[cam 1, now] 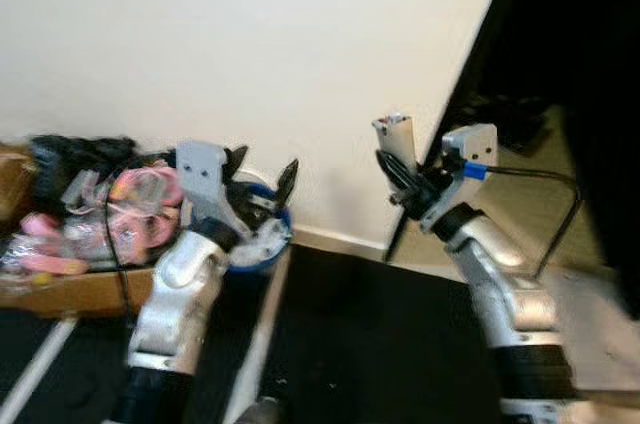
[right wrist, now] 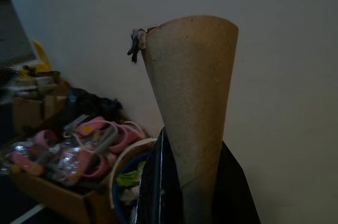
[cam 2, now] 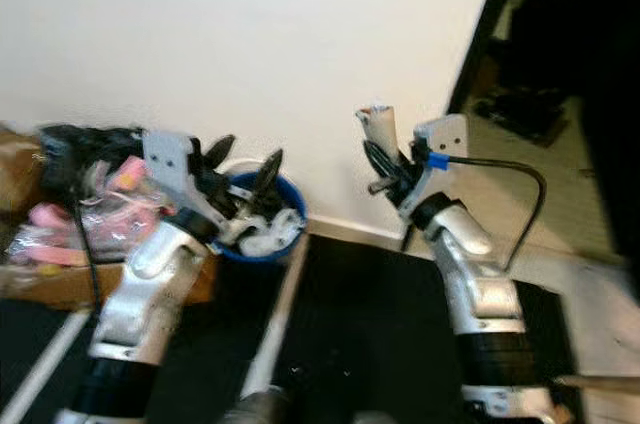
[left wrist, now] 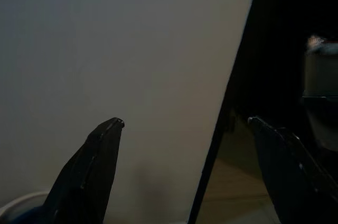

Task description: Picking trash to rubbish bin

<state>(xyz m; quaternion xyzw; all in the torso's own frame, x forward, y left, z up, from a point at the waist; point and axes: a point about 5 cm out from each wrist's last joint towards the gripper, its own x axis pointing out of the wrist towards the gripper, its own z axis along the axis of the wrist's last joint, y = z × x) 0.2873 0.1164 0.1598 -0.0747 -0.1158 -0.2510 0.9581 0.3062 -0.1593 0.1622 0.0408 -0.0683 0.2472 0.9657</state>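
Your right gripper (cam 2: 385, 172) clamps a cardboard tube (right wrist: 191, 102) upright, right of the blue bin (cam 2: 290, 231); left gripper (cam 1: 262, 184) spread empty above the bin's rim.

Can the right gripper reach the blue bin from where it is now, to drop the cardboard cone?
Probably not directly. The right gripper, shut on the cone, is off to the bin's right, and the open left gripper hovers right over it, partly blocking the way.

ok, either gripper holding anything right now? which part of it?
Right gripper holds a brown cardboard cone by its narrow lower end, wide end up. Left gripper is open and holds nothing, raised above the blue bin.
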